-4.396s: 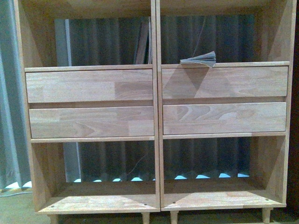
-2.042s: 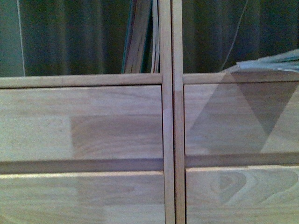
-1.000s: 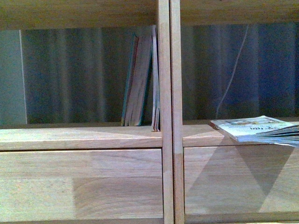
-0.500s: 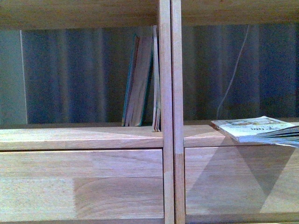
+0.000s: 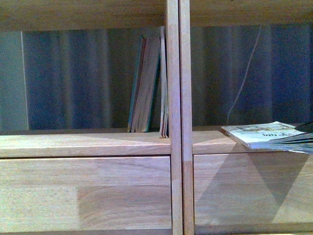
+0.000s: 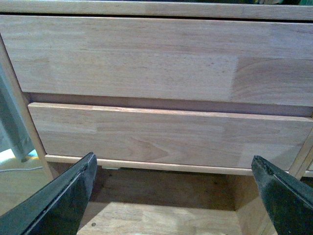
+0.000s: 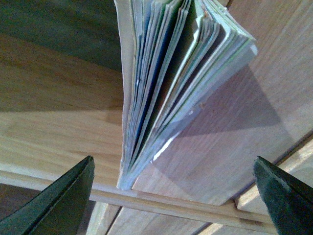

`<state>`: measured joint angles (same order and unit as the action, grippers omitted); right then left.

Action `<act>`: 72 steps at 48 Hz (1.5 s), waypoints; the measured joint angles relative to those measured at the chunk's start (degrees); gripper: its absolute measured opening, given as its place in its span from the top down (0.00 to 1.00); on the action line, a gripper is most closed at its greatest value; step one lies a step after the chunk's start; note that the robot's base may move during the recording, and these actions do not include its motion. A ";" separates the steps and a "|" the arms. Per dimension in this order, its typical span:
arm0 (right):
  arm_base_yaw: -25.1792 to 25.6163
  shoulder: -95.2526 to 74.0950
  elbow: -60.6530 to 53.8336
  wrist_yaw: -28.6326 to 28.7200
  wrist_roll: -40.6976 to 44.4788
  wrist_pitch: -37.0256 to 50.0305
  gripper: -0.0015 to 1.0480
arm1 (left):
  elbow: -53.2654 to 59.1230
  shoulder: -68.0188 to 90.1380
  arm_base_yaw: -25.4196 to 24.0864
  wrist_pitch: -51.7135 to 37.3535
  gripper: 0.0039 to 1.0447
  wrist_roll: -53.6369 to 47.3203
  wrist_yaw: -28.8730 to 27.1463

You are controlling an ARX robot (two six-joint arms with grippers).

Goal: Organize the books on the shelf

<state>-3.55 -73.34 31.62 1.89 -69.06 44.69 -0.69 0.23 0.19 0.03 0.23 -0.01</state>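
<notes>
Overhanging the right ledge of the light-wood shelf (image 5: 98,142), the floppy pale booklet (image 5: 264,134) could slide off if the spread-apart right gripper (image 7: 172,160) nudges it.

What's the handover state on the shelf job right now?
Left gripper: open, empty, facing the drawers.
Right gripper: open, empty, pale booklet in front of it.
Done: Upright books lean against the centre divider in the left compartment of the shelf.
To do: the booklet lies flat, fanned, overhanging the right compartment's front edge; probably stand it with the others.
</notes>
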 joint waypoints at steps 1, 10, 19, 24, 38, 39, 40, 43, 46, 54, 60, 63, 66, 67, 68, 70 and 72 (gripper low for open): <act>0.00 -0.66 0.85 -0.20 -0.55 0.00 0.07 | 0.00 0.00 0.00 0.00 0.07 0.00 0.00; 0.61 -3.21 5.27 -0.39 -3.19 -0.52 0.07 | 0.00 0.00 0.00 0.00 0.07 0.00 0.00; 0.92 -5.07 8.79 -0.37 -4.42 -1.88 0.07 | 0.00 0.00 0.00 0.00 0.07 0.00 0.02; 0.66 -6.29 10.40 -0.83 -4.81 -2.58 0.07 | 0.00 0.00 0.00 0.00 0.07 0.00 0.00; -0.79 -9.64 11.72 -2.75 -5.05 -2.93 0.27 | 0.00 0.00 0.00 0.00 0.07 0.00 0.00; -0.85 -9.70 11.69 -2.78 -5.05 -2.91 0.29 | 0.00 0.00 0.00 0.00 0.07 0.00 0.00; -0.90 -9.81 11.69 -2.75 -5.03 -2.82 0.32 | 0.00 0.00 0.00 0.00 0.07 0.00 0.00; -1.01 -9.90 11.56 -2.78 -4.90 -2.49 0.39 | 0.00 0.00 0.00 0.00 0.07 0.00 0.00; -1.07 -9.90 11.13 -2.75 -4.85 -1.77 0.49 | 0.00 0.00 0.00 0.00 0.07 0.00 0.00; -1.11 -9.46 10.14 -2.36 -4.50 -0.85 0.78 | 0.00 0.00 0.00 0.00 0.07 0.00 0.00; -1.49 -7.67 9.35 -2.25 -4.15 -0.13 0.93 | 0.00 0.00 0.00 0.00 0.07 -0.02 0.00; -1.55 -6.40 8.20 -1.75 -3.82 0.07 0.93 | 0.00 0.00 0.00 0.00 0.07 0.00 0.00; -1.42 -4.66 6.78 -0.72 -3.37 0.26 0.93 | 0.00 0.00 0.00 0.00 0.07 0.00 0.00; -1.25 -3.74 6.19 -0.24 -3.13 0.26 0.93 | 0.00 0.00 0.00 0.00 0.07 0.00 0.00; -0.90 -2.40 5.38 0.74 -2.78 0.26 0.93 | 0.00 0.00 0.00 0.00 0.07 0.00 0.00; -0.31 -0.52 4.31 1.99 -2.03 0.20 0.93 | 0.00 0.00 0.00 0.00 0.07 0.00 0.00; 1.01 2.75 2.64 3.93 -1.33 -0.42 0.93 | 0.00 0.00 0.00 0.00 0.07 0.00 0.00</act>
<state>-2.55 -70.59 34.26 5.82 -70.39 44.27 -0.69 0.23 0.19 0.03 0.23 -0.01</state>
